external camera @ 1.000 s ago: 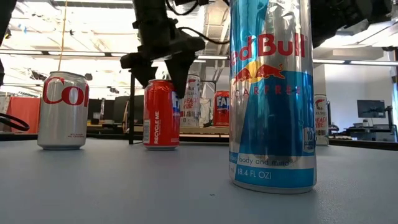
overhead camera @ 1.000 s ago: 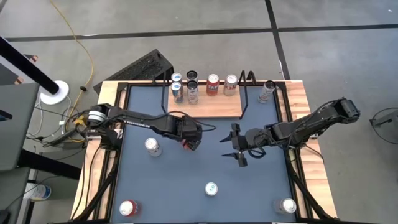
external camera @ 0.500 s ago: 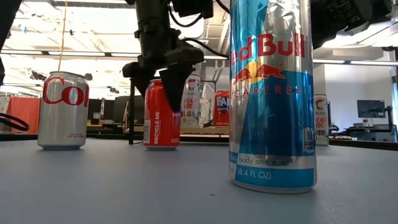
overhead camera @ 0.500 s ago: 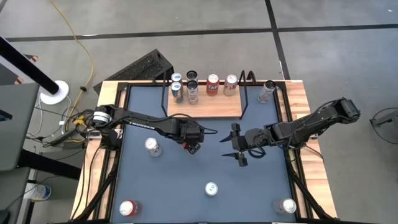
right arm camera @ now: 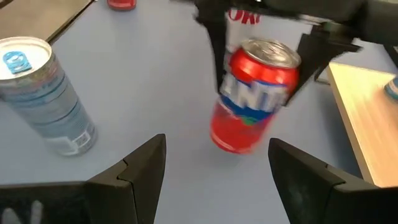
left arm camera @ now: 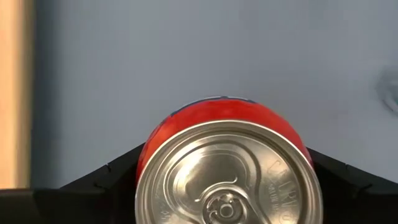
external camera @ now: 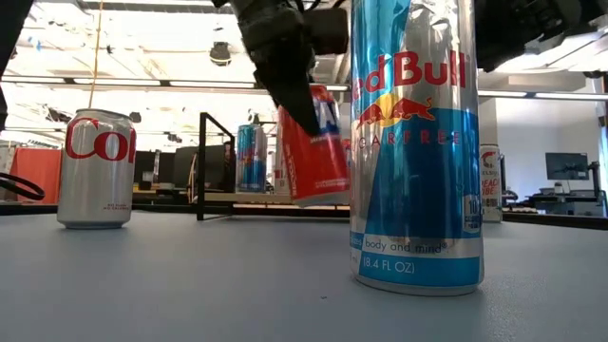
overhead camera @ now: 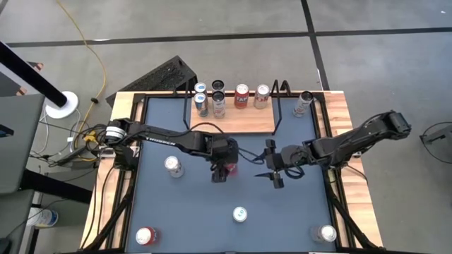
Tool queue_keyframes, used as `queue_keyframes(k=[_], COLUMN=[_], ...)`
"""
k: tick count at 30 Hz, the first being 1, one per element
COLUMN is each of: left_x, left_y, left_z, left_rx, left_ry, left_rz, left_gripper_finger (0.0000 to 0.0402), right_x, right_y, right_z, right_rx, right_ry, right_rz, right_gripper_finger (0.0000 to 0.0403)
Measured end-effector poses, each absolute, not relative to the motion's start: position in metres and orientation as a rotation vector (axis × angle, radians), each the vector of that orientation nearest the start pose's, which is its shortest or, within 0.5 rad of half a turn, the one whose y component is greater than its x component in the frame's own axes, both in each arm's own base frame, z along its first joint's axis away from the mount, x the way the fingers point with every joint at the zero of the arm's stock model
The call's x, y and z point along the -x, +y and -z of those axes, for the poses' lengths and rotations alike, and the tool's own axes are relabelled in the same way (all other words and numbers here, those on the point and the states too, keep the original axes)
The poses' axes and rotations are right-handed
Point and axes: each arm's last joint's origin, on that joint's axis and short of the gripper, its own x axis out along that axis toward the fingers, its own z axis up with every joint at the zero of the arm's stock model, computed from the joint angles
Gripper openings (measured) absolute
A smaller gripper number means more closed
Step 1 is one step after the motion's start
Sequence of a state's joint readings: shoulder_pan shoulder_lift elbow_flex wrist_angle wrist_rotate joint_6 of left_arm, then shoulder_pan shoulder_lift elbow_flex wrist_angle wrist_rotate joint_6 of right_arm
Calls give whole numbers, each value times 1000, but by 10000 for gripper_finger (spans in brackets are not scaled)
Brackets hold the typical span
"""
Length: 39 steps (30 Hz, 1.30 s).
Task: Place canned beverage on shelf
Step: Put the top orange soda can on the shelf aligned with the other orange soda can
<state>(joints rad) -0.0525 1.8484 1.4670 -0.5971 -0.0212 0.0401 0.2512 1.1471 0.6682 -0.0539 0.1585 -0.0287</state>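
Just in front of the shelf [overhead camera: 233, 118], over the blue tabletop [overhead camera: 191, 204], the left gripper [overhead camera: 223, 169] is clamped on a red can [external camera: 313, 147]. The low view shows the can tilted and clear of the surface. The shelf carries six cans. The right gripper [overhead camera: 272, 164] waits beside it, fingers spread wide, empty.

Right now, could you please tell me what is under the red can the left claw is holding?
Only bare blue tabletop: the left claw holds the red can tilted, clear of the surface.
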Motion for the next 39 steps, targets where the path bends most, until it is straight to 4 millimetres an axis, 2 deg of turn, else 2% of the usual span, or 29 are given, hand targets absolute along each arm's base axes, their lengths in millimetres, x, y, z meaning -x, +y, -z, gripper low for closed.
queue_keyframes(k=[3,10,15,23,31,36,39], left_x=[-396,-390,-384,-385,-385,-386,-385], left_y=[-22,-21,-22,-22,-23,-23,-22], left_z=[-242,-238,-235,-234,-235,-235,-243], left_rx=[-173,-273,-263,-230,-225,-227,-242], left_ry=[969,1034,1090,1091,1084,1081,1100], left_rz=[132,209,274,259,264,260,239], left_gripper_finger=[303,302,302,304,344,348,349], right_x=[-228,-226,-227,-229,-229,-229,-229], right_y=[54,54,51,47,48,48,48], right_z=[-241,-244,-245,-246,-246,-246,-247], right_rx=[105,88,81,74,74,75,71], right_ry=[509,492,489,472,473,473,459], right_rz=[-90,-91,-74,-60,-61,-61,-61], right_gripper_finger=[270,270,270,270,270,270,270])
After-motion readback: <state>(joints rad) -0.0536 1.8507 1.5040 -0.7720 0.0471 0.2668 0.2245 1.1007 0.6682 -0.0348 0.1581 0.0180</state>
